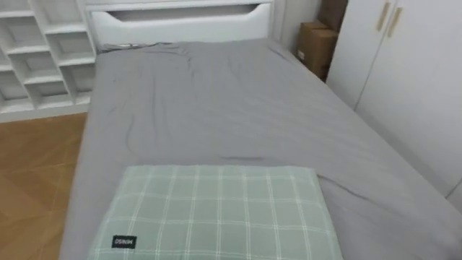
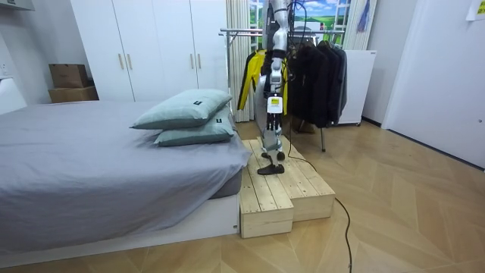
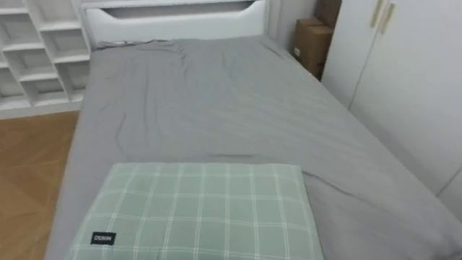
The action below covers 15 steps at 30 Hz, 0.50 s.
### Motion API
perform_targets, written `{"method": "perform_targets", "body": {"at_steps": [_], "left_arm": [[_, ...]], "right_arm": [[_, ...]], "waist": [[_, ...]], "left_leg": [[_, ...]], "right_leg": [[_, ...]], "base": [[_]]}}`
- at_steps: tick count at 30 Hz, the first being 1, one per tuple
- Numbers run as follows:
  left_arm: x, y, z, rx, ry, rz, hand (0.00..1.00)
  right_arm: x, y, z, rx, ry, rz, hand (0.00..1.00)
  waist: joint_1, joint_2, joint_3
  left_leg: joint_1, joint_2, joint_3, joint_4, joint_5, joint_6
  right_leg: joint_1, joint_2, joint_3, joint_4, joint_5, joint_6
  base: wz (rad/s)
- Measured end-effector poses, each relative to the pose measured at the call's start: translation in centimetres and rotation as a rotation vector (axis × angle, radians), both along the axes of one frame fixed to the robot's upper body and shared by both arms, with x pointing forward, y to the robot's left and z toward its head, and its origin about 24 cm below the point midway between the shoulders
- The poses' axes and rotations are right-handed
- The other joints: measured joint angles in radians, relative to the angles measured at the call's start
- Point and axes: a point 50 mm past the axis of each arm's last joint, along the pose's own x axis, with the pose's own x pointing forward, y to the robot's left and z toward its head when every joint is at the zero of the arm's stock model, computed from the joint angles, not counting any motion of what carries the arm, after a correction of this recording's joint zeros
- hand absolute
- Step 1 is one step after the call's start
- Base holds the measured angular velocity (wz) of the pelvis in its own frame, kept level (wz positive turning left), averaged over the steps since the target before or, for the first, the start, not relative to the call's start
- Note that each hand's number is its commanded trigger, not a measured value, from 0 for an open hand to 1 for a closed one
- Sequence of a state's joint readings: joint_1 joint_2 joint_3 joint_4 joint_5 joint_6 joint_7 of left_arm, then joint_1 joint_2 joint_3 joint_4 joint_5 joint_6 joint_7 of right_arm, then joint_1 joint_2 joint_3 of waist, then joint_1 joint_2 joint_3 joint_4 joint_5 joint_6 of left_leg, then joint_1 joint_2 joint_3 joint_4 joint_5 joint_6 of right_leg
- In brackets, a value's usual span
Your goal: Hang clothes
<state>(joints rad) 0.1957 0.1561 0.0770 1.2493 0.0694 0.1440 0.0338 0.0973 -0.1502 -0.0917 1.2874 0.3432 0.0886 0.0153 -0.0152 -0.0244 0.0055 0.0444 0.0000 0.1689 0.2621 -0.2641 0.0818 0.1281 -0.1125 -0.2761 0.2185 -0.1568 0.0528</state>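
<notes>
Grey bed — checked green pillow on it — white wardrobe beside

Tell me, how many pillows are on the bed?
2. The top pillow lies on the lower pillow, stacked at the end of the grey bed beside the wooden platform. None seem hidden.

Bed: flat sheet gives open reach beyond the pillow, which covers the near end. Wardrobe runs along the bed's right with a narrow gap; boxes at the gap's far end. Rack stands just behind the robot on the platform.
</notes>
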Motion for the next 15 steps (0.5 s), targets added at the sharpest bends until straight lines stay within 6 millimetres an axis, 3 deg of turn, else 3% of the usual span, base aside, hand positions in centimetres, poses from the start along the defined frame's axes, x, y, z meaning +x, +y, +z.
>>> {"method": "perform_targets", "body": {"at_steps": [4,9,15], "left_arm": [[0.8,0.1,0.0,0.032,-0.019,-0.005,0.0],[1.8,0.1,0.0,0.052,-0.056,-0.003,0.0],[2.8,-0.2,0.1,0.058,-0.116,-0.008,0.0]], "right_arm": [[0.9,0.7,-0.1,0.021,-0.018,0.031,0.0],[1.3,0.8,-0.1,0.018,-0.019,0.079,0.0],[1.3,0.9,-0.1,0.024,-0.029,0.086,0.0]], "waist": [[0.005,-0.01,0.0058],[0.005,-0.011,0.007],[-0.007,-0.01,0.0056]], "left_leg": [[-0.007,-0.008,-0.028,0.013,-0.001,0.001],[-0.019,-0.012,-0.036,0.012,-0.002,-0.007],[-0.034,-0.013,-0.046,0.013,-0.001,-0.013]], "right_leg": [[0.017,0.007,0.074,-0.037,0.002,0.005],[0.029,0.01,0.084,-0.054,-0.005,0.017],[0.028,0.015,0.082,-0.069,-0.006,0.018]], "base": [[0.18],[0.05],[0.04]]}}
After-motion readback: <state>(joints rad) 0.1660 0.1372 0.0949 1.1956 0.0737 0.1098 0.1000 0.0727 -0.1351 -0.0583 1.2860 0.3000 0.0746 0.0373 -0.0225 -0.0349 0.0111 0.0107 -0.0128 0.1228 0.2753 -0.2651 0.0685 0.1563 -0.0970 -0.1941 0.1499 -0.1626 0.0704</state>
